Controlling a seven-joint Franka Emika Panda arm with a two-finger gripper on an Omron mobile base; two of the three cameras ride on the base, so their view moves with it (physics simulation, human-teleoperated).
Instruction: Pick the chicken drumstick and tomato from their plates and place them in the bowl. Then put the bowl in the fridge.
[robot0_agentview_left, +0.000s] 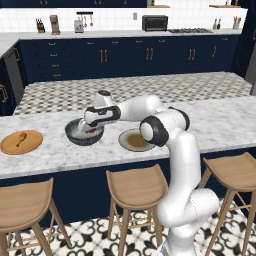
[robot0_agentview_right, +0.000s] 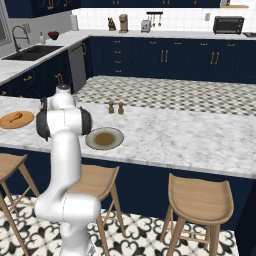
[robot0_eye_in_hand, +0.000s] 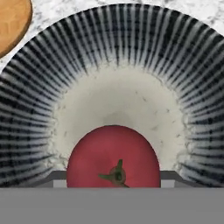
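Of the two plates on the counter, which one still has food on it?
The orange-tan wooden plate at the far left: the chicken drumstick lies on it. The grey-rimmed plate with the brown centre, beside the bowl, is bare.

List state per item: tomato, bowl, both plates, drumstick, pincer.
tomato: between the pincer fingers, over the bowl's inside
bowl: upright on the counter, arm's hand above it
pincer: shut on the tomato, over the bowl
chicken drumstick: lying on the wooden plate, not yet picked
wooden plate: holds the drumstick
grey-rimmed plate: bare, nothing on it
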